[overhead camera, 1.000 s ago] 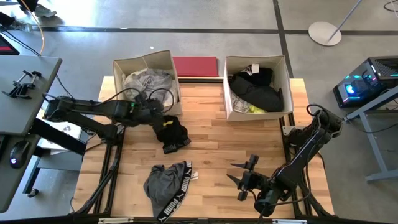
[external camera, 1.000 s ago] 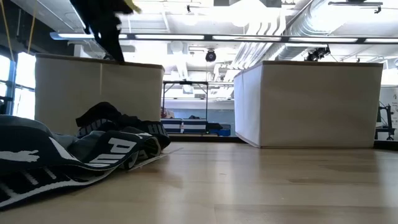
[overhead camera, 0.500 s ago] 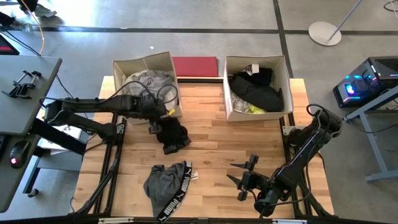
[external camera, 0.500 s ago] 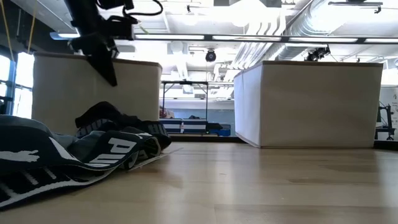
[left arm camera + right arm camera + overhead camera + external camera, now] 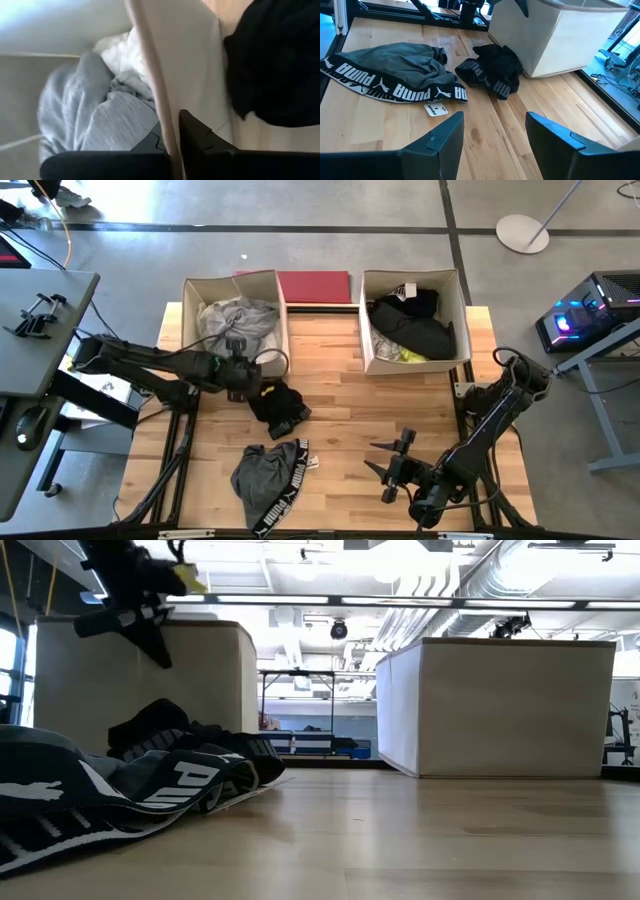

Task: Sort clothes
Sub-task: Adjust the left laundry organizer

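Right end effector (image 5: 392, 468) hangs above the near right of the tabletop (image 5: 340, 420), fingers spread apart and holding nothing.

Near left: grey garment with PUMA waistband (image 5: 268, 480) lies crumpled on the wood; in the right wrist view it is bunched up, a small white tag just beside it.

Farther in, a black garment (image 5: 277, 404) lies bunched just in front of the left cardboard box (image 5: 234, 282).

Left end effector (image 5: 243, 373) hangs at that box's front wall; its fingers straddle the wall edge, one inside and one outside, pinching it.

Inside the left box: grey and cream-white clothes (image 5: 235, 321).

The right cardboard box (image 5: 412, 278) holds black clothes (image 5: 415, 325) and a bit of neon yellow.

Red board (image 5: 314, 287) lies between the boxes at the far edge.
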{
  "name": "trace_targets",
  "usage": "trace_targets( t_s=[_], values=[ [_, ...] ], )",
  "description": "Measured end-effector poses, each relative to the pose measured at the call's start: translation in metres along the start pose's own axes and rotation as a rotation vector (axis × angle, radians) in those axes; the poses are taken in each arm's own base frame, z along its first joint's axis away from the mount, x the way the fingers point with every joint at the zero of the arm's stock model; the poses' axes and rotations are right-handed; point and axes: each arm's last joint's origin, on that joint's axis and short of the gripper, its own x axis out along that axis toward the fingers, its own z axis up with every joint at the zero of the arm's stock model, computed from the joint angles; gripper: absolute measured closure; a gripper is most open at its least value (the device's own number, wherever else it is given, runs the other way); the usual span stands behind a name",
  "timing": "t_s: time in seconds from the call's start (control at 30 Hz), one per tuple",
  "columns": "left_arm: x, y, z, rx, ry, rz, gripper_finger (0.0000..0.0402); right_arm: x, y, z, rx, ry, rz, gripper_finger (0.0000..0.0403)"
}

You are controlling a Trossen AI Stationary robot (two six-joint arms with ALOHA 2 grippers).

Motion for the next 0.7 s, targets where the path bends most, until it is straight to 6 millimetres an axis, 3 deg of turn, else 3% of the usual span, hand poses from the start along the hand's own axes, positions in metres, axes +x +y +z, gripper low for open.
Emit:
trace_targets(
  t_s=[0.17,0.3,0.7],
  values=[
    [-0.017,-0.011,-0.002,0.086,-0.025,0.088,0.04,0.001,-0.001,0.0,-0.016,-0.004,-0.008,0.0202],
    [-0.02,-0.013,-0.001,0.124,-0.043,0.11,0.0401,0.005,-0.003,0.001,-0.03,0.003,-0.024,0.0202],
    [0.037,-0.022,-0.018,0.104,0.05,0.13,0.04,0.016,-0.009,0.004,-0.069,0.026,-0.045,0.0202]
  ],
)
